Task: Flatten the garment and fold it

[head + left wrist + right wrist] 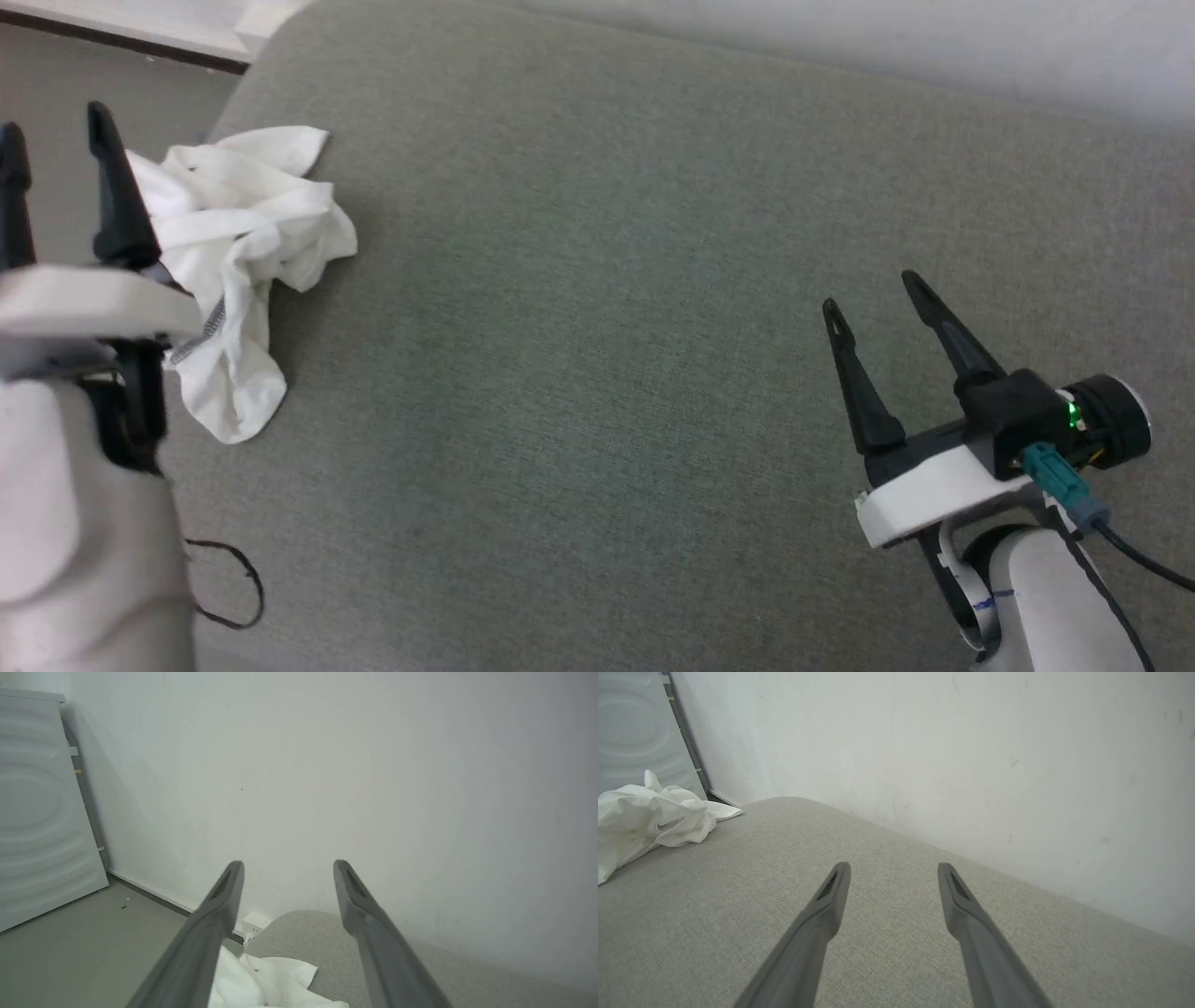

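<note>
1 crumpled garment, bunched heap, long axis near-to-far

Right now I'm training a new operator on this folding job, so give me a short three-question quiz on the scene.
1. True or false: the shirt lies spread flat on the grey cushion.
2. Fill in: the left gripper and the right gripper both have their jaws ____.
3. Which gripper is nearer the shirt? A: left. B: right.
Key: 1 false, it is crumpled in a heap; 2 open; 3 A.
</note>
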Motion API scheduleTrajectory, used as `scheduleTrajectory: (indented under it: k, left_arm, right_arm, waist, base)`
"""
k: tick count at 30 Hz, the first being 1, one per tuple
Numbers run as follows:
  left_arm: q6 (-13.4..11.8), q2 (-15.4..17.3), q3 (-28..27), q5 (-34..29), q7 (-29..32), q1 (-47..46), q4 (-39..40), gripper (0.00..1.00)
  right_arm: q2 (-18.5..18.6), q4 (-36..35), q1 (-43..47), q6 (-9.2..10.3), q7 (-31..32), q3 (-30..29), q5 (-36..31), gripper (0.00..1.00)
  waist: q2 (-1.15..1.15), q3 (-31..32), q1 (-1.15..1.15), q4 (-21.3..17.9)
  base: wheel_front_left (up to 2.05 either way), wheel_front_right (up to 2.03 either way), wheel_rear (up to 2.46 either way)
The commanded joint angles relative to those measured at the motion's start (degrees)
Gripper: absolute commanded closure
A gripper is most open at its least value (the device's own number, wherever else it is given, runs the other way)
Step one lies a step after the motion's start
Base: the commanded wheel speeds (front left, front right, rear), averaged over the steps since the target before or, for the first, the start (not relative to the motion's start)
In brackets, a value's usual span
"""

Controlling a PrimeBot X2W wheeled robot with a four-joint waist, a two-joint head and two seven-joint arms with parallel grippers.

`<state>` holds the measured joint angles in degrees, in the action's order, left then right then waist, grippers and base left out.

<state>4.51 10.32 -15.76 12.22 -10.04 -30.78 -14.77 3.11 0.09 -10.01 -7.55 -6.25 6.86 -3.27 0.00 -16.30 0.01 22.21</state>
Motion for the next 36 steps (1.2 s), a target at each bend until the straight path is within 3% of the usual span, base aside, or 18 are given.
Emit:
scheduleTrajectory:
  k: [1, 8, 13, 20, 25, 26, 27, 28, 32, 36]
  left_arm:
    - [0.5, 1.6, -0.6, 1.1, 1.8, -2.7, -2.6, 0.0]
    - [1.8, 10.8, -1.8, 5.7, 19.1, -11.6, -19.0, 0.0]
    - [2.3, 14.9, -1.3, 6.8, 29.1, -13.4, -25.6, 0.0]
    - [2.6, 15.0, -0.6, 9.5, 41.2, -12.7, -32.2, 0.0]
    - [2.7, 14.6, 2.2, 8.8, 46.4, -11.1, -33.9, 0.0]
    - [2.7, 14.6, 2.8, 8.6, 46.6, -10.7, -33.8, 0.42]
    - [2.8, 14.2, 3.0, 9.0, 47.0, -10.4, -33.9, 0.75]
    - [2.8, 14.0, 3.2, 9.3, 47.6, -10.2, -34.0, 1.0]
    - [2.8, 15.4, 4.4, 8.3, 45.3, -9.8, -32.5, 1.0]
    - [1.0, 17.5, 5.7, 5.5, 41.9, -10.0, -30.8, 1.0]
  right_arm:
    - [0.2, -0.2, -1.2, 0.06, -0.2, 0.1, -0.5, 0.0]
    - [0.1, 1.2, -3.6, 0.06, -1.3, 0.3, -0.9, 0.0]
    - [0.0, 2.5, -5.1, 0.06, -2.5, 0.6, -1.0, 0.0]
    - [-0.1, 3.4, -6.5, 0.06, -3.6, 0.1, -1.9, 0.0]
    - [-0.2, 3.8, -6.7, 0.06, -3.8, 0.3, -1.7, 0.0]
    - [-0.2, 3.9, -6.7, 0.06, -3.9, 0.3, -1.6, 0.0]
    - [-0.2, 4.0, -6.7, 0.06, -3.9, 0.3, -1.5, 0.0]
    - [-0.2, 4.0, -6.7, 0.06, -4.0, 0.1, -1.4, 0.0]
    - [-0.2, 4.6, -6.2, 0.06, -4.3, -0.6, -0.8, 0.0]
    - [-0.2, 5.5, -4.9, 0.06, -4.9, -2.0, -0.2, 0.0]
  waist:
    - [0.0, -4.7, -0.01, -3.3]
    - [0.0, -9.2, -0.01, -6.5]
    - [0.0, -11.2, -0.01, -7.7]
    - [0.0, -11.9, -0.01, -8.3]
    - [0.0, -11.0, -0.01, -8.8]
    - [0.0, -10.8, -0.01, -9.1]
    - [0.0, -10.4, -0.01, -9.2]
    - [0.0, -10.1, -0.01, -9.3]
    - [0.0, -8.2, -0.01, -9.6]
    - [0.0, -4.7, -0.01, -9.7]
  base:
    - [0.0, 0.0, 0.0]
    - [0.0, 0.0, 0.0]
    - [0.0, 0.0, 0.0]
    - [0.0, 0.0, 0.0]
    - [0.0, 0.0, 0.0]
    - [0.0, 0.0, 0.0]
    - [0.0, 0.0, 0.0]
    - [0.0, 0.0, 0.0]
    - [0.0, 0.0, 0.0]
    - [0.0, 0.0, 0.0]
